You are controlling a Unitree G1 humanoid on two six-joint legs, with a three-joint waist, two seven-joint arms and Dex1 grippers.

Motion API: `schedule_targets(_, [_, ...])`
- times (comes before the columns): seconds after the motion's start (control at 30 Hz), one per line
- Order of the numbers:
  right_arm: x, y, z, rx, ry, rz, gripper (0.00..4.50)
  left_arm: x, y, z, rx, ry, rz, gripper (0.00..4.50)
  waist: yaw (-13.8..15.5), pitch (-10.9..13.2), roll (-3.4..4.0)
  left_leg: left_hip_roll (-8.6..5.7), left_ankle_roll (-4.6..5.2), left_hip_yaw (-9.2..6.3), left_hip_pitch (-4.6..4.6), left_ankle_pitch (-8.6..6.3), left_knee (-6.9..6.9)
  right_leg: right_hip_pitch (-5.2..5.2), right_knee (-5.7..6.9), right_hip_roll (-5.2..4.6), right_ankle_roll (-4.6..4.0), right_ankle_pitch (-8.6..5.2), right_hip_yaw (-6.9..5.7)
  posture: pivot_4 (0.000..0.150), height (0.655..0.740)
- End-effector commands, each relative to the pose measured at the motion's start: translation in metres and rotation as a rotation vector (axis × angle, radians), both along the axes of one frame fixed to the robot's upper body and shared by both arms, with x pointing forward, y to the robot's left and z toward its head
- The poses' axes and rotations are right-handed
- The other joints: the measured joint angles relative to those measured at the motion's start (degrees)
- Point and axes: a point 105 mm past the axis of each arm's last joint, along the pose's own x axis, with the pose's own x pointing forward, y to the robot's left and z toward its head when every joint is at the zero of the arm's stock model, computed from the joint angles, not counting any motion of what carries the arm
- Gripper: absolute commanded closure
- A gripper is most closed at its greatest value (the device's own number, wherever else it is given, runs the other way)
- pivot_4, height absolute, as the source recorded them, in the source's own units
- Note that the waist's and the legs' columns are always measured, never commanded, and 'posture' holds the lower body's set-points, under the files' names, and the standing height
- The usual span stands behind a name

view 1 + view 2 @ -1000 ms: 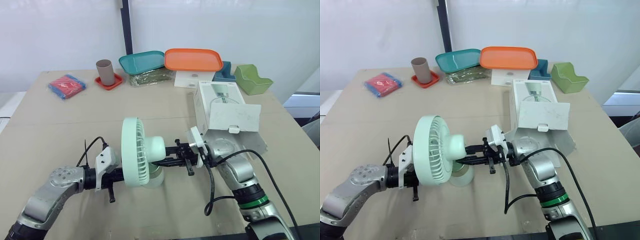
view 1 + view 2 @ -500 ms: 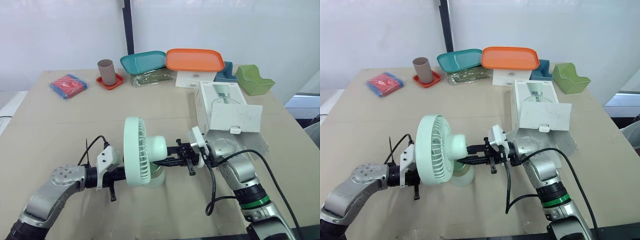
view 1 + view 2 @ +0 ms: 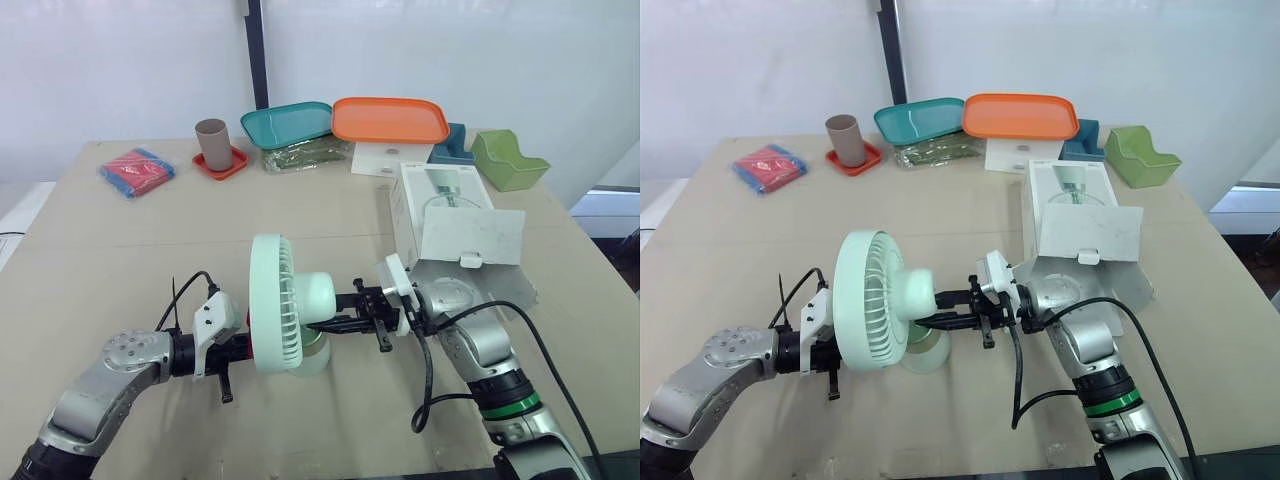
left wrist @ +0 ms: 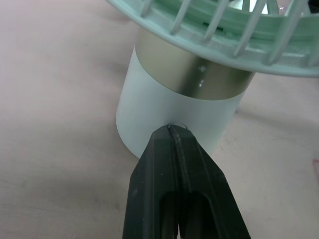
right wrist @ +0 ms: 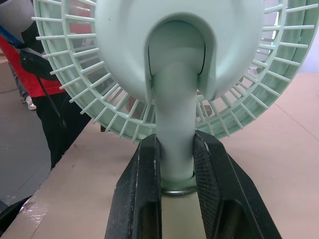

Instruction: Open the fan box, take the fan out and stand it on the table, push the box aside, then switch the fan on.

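Note:
The pale green fan (image 3: pixel 276 316) stands upright on the table on its round base (image 4: pixel 169 119), its grille facing my left arm. My right gripper (image 5: pixel 177 145) is shut on the fan's neck (image 5: pixel 174 99) just above the base, reaching in from the right. From the left, my left gripper (image 4: pixel 174 131) is shut with nothing in it, its tip touching the front of the base. The white fan box (image 3: pixel 443 198) lies open behind my right arm, with its flap (image 3: pixel 470 236) hanging forward.
Along the table's far edge stand a red and blue packet (image 3: pixel 135 172), a brown cup (image 3: pixel 211 142) on a red coaster, a teal tray (image 3: pixel 285 122), an orange tray (image 3: pixel 388 118), a blue bin (image 3: pixel 450 143) and a green bin (image 3: pixel 508 158). A person (image 5: pixel 30 79) stands on the near side of the table.
The camera has shifted slightly. The fan and both grippers hold the same places.

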Motion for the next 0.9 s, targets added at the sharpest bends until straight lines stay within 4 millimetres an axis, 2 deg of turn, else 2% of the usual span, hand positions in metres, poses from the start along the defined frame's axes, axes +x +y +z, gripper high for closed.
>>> schedule_targets(0.03, [-0.002, 0.0, 0.002, -0.005, -0.02, 0.004, 4.17, -0.005, -0.007, 0.01, -0.03, -0.039, -0.031, 4.42, 0.0, 0.0, 0.0, 0.0, 0.0, 0.0, 0.0, 0.0, 0.0, 0.0, 0.0, 0.0, 0.0, 0.0, 0.0, 0.15, 0.74])
schedule_targets(0.3, [0.0, -0.002, 0.009, 0.01, -0.034, -0.001, 4.17, -0.006, 0.019, 0.023, -0.038, -0.075, 0.021, 4.42, 0.0, 0.0, 0.0, 0.03, 0.0, 0.02, 0.0, 0.0, 0.0, -0.01, 0.0, 0.01, 0.0, 0.0, 0.0, 0.15, 0.74])
schedule_targets(0.47, [0.002, 0.0, 0.029, 0.042, -0.067, 0.012, 4.17, -0.01, 0.039, 0.02, 0.024, -0.077, 0.036, 4.42, 0.0, 0.0, 0.03, 0.03, 0.01, 0.03, -0.01, 0.0, 0.0, -0.03, -0.01, 0.02, 0.0, 0.0, 0.0, 0.15, 0.74])
schedule_targets(0.57, [0.008, 0.0, 0.051, 0.083, -0.067, 0.002, 4.17, -0.007, 0.05, 0.02, 0.044, -0.087, 0.068, 4.42, -0.1, 0.1, 0.09, 0.03, 0.01, 0.04, -0.02, -0.01, 0.0, -0.05, -0.01, 0.02, 0.0, 0.0, 0.0, 0.15, 0.74])
schedule_targets(0.73, [0.022, 0.001, 0.067, 0.111, -0.069, -0.011, 4.17, -0.007, 0.043, 0.023, 0.013, -0.097, 0.051, 4.42, -0.1, 0.1, 0.09, 0.05, 0.03, 0.02, -0.06, -0.02, -0.01, -0.08, -0.03, 0.02, -0.01, 0.0, -0.02, 0.15, 0.74])
schedule_targets(0.9, [0.039, 0.002, 0.068, 0.088, -0.067, -0.002, 4.17, -0.004, 0.037, 0.028, -0.022, -0.112, 0.042, 4.42, -0.1, 0.1, 0.09, 0.05, 0.03, 0.02, -0.05, -0.02, 0.0, -0.07, -0.03, 0.02, -0.01, 0.0, -0.03, 0.15, 0.74])
